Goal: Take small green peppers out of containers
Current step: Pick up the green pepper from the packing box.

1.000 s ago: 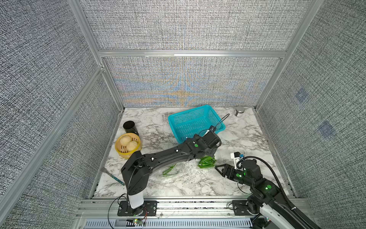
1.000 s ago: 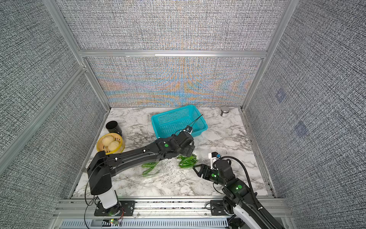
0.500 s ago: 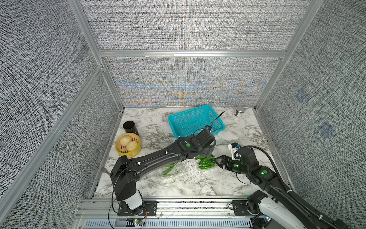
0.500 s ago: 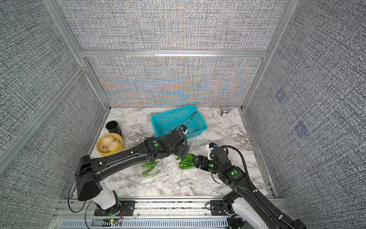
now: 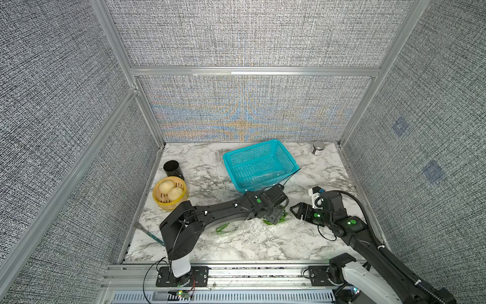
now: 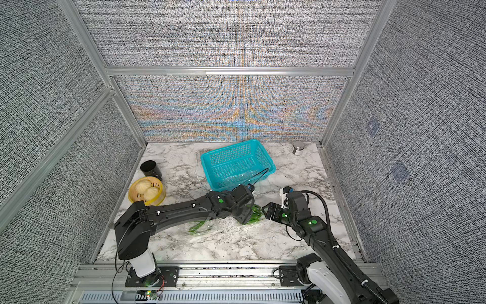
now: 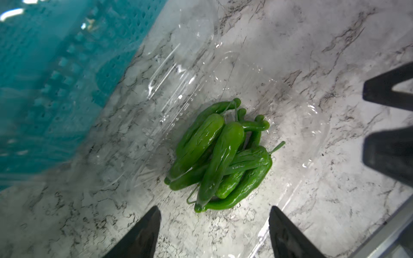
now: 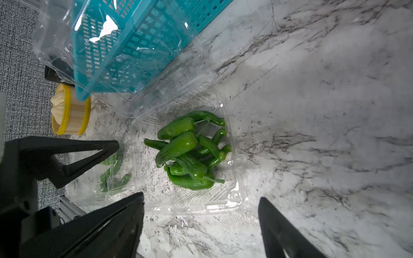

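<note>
Movement over the last second belongs mostly to the left gripper (image 7: pixel 214 211). It stood by the front of the teal basket (image 5: pixel 288 156) and has swung down over the main heap of small green peppers (image 7: pixel 220 154). Its jaws have begun to narrow, though we still see them apart with nothing between them. The right gripper (image 8: pixel 201 197) has shifted only a little further back at the right side of the same heap and hangs there, jaws wide and empty. The heap lies in the open tray of one clear container (image 8: pixel 234 198), about mid-table and just in front of the basket, and its lid appears to lean back against the basket wall. A second clear container (image 8: pixel 89 192), nearer the left edge of the table, holds a few more peppers (image 6: pixel 198 226). We judge that no pepper has left either container yet, and that the change means the approach is over and the first pick is starting. With both grippers crowding one heap, we expect the thin tray may skid or lift with the peppers unless the right gripper steadies its rim.
</note>
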Controlling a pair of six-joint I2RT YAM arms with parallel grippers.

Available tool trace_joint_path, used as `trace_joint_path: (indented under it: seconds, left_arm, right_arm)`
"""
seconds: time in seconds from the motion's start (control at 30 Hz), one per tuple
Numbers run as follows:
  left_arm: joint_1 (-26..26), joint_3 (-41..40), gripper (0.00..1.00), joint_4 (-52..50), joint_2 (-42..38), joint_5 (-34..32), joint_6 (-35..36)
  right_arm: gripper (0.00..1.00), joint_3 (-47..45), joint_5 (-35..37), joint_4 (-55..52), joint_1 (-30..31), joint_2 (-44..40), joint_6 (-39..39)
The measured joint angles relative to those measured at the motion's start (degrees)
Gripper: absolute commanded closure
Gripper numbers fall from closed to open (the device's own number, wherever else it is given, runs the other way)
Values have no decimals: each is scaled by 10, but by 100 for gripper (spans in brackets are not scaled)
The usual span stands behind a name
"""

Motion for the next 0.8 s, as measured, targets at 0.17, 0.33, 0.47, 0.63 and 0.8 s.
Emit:
trace_joint_path:
  seconds: [0.17,0.33,0.47,0.63,0.8]
  left_arm:
    - [0,17,39,32,39,0,6]
    - [0,9,51,51,68,1,6]
    - [0,4,62,59,80,4,7]
    - [0,5,73,68,90,4,9]
    - [0,8,91,66,83,5,12]
  right_arm:
    - [19,-23,-15,9,-7,-2,0]
    - [19,-35,-25,22,-7,-1,1]
    - [19,-49,-30,38,-7,-1,7]
    - [19,-65,-39,52,-7,-1,14]
    - [19,-70,-43,65,-7,-2,20]
